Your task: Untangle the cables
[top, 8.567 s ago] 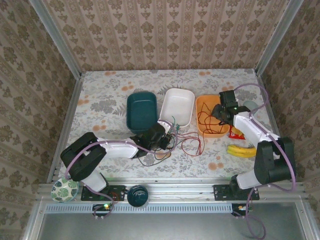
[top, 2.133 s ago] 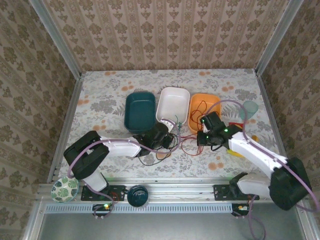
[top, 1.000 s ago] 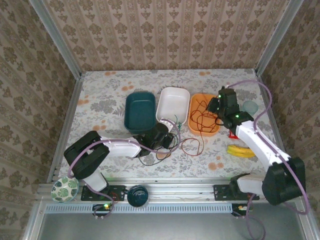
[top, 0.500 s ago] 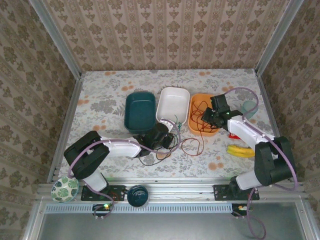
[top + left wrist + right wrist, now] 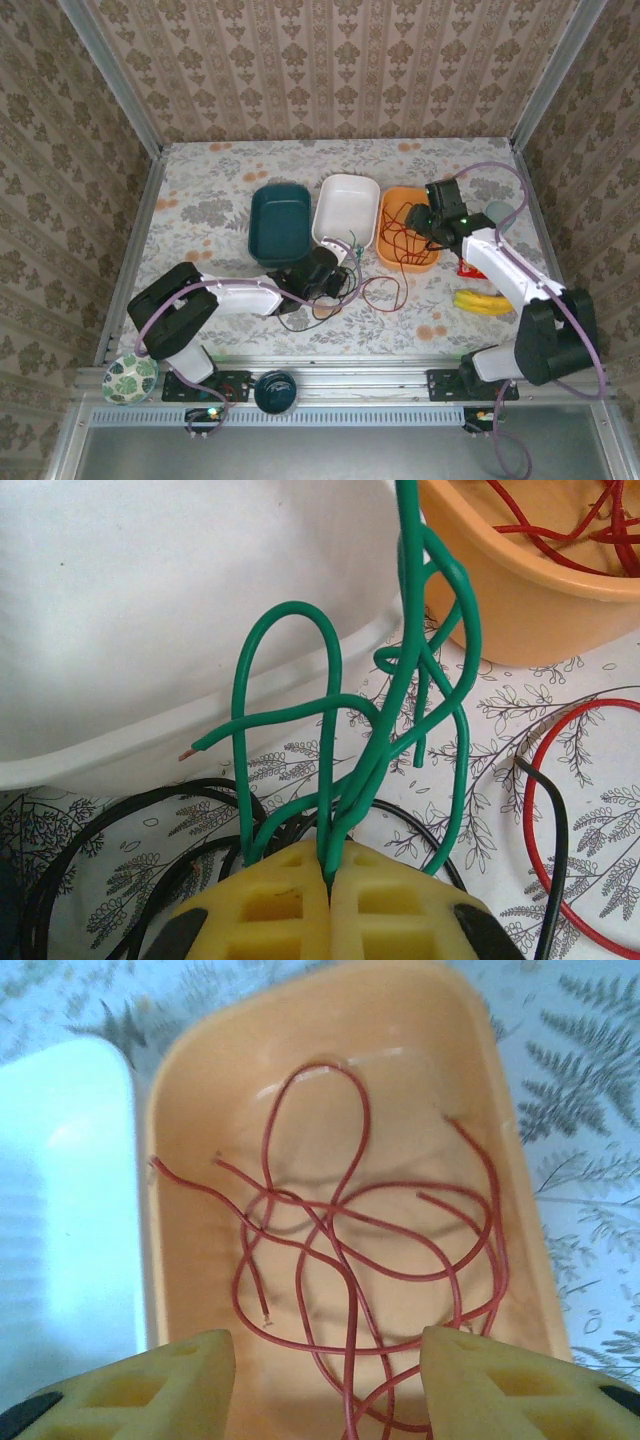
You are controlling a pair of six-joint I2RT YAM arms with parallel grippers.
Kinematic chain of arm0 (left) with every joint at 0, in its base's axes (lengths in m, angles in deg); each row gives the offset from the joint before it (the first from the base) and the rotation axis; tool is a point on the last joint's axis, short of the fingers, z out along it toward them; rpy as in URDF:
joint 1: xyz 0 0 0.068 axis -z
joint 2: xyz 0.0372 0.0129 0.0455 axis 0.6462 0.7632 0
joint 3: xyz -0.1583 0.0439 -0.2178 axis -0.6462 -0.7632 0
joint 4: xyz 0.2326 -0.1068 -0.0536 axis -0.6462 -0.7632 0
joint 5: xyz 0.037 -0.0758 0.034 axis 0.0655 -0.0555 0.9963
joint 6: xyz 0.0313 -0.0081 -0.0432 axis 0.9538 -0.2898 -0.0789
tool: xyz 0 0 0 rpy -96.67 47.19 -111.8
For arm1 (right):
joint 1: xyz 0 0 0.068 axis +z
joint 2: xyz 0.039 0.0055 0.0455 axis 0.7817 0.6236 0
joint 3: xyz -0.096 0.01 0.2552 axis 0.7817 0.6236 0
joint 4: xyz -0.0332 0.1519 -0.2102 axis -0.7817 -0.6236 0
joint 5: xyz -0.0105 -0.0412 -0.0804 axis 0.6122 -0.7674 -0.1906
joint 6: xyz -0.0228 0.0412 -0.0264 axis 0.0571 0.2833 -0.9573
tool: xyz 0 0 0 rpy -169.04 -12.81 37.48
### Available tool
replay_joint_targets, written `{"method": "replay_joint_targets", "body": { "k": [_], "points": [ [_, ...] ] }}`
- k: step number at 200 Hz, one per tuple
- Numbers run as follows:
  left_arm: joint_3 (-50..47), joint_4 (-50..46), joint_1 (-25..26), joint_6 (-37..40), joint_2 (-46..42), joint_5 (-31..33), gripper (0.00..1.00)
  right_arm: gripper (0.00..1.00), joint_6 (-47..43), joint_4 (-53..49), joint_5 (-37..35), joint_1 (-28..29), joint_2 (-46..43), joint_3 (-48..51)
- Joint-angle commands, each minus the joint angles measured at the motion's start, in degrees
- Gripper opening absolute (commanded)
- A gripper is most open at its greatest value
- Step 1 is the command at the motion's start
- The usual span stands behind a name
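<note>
Left jaws clenched: my left gripper (image 5: 330,878) pinches a bunch of green cables (image 5: 405,670) low over the table, just beside the white bin (image 5: 150,600). Right jaws stand apart and bare; my right gripper (image 5: 322,1365) hangs over the orange bin (image 5: 190,1070), where red cables (image 5: 345,1210) lie in loose loops.

As I judge it, the job is partly done: a good share of the red sits in the orange bin, apart from the rest. What is left: the green is in no bin yet, black cables (image 5: 70,845) curl on the table under my left fingers, and one red loop (image 5: 535,800) lies on the table beside them, a black strand crossing it. From above I see no cable in the teal bin (image 5: 279,222).

Hard to tell: how many green strands I hold, since they vanish between my pads; whether green and black are knotted beneath my gripper; and the near end of the orange bin, cut off by my right fingers.
</note>
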State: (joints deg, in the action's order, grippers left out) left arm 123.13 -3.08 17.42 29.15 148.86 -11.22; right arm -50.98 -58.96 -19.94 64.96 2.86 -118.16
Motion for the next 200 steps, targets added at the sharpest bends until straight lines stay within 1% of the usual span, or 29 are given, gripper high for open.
{"method": "replay_joint_targets", "body": {
  "k": [1,23,37,52,66,84,108,144,164,171,188,194,200],
  "points": [
    [1.46,-2.20,-0.43,0.77,-0.73,0.01,0.00,0.53,-2.43,-3.44,-2.47,1.60,-4.01,-0.73],
    [1.19,-1.18,-0.58,0.92,-0.40,0.51,0.00,0.53,-5.55,-4.90,1.59,5.30,-7.43,2.51],
    [1.37,-1.11,-0.72,0.40,0.03,0.78,0.00,0.53,-6.74,-8.63,1.85,7.39,-9.11,4.27],
    [1.68,-1.13,-0.65,0.24,0.46,0.43,0.00,0.53,-6.01,-12.98,3.45,8.29,-10.92,7.15],
    [1.90,-1.19,-0.67,0.30,0.75,0.26,0.00,0.53,-6.47,-14.02,6.91,8.52,-12.23,9.99],
    [2.38,-1.06,-0.87,0.48,1.24,0.34,0.00,0.53,-7.38,-15.52,9.35,8.69,-12.31,12.90],
    [3.10,-0.84,-1.07,0.52,2.12,-0.03,0.00,0.53,-8.60,-15.61,11.93,8.91,-9.06,14.46],
    [3.57,-0.76,-0.91,0.14,2.78,-0.42,0.00,0.52,-10.95,-12.35,14.61,10.24,-1.76,13.77],
    [3.48,-1.09,-0.89,-0.05,2.70,-0.33,0.00,0.51,-11.95,-11.29,14.66,11.78,1.21,12.74],
    [3.48,-1.31,-0.82,-0.12,2.66,-0.25,0.00,0.51,-12.13,-11.29,14.36,12.31,4.00,12.29],
    [3.40,-1.50,-0.67,-0.13,2.35,-0.01,0.00,0.48,-12.58,-11.20,13.36,13.57,6.60,11.74],
    [3.31,-1.53,-0.70,-0.18,2.26,0.12,0.00,0.45,-12.60,-11.28,12.66,14.15,7.34,11.69],
    [3.31,-1.60,-0.72,-0.14,2.18,0.25,0.00,0.39,-12.68,-11.57,11.82,14.52,7.97,11.56]
  ]
}}
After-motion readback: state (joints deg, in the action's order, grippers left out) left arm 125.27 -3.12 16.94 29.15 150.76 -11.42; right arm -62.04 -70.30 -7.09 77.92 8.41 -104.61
